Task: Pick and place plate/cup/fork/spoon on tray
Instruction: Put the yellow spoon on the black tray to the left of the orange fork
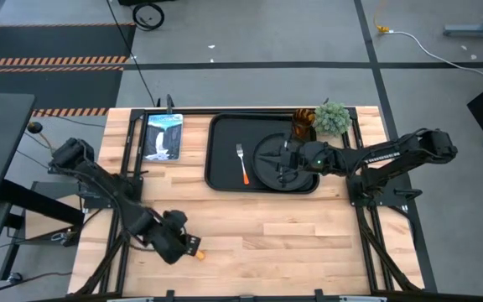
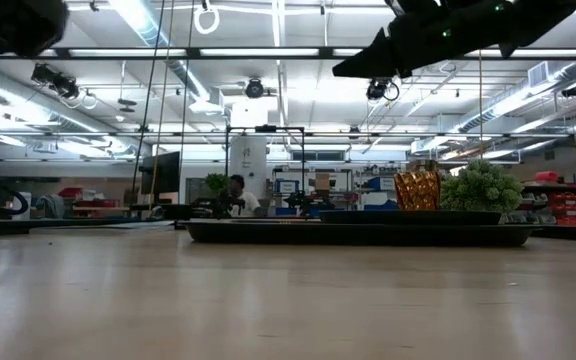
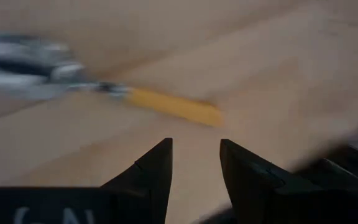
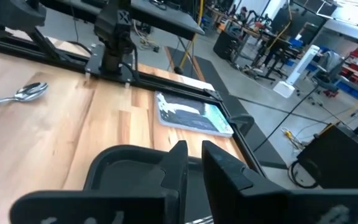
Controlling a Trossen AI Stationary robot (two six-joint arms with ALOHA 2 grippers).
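Wooden table: potted plant beside cup, book left of tray.

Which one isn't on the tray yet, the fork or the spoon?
The spoon. It lies on bare wood by the left pincer; the fork already rests inside the tray.

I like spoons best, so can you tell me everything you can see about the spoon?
The spoon has a shiny silver bowl and an orange-yellow handle; it looks like metal with a plastic grip. It lies flat on the bare wooden table, near the front left, far from the tray. The left gripper hangs just above it, fingers slightly apart, not touching it. Nothing else touches the spoon.
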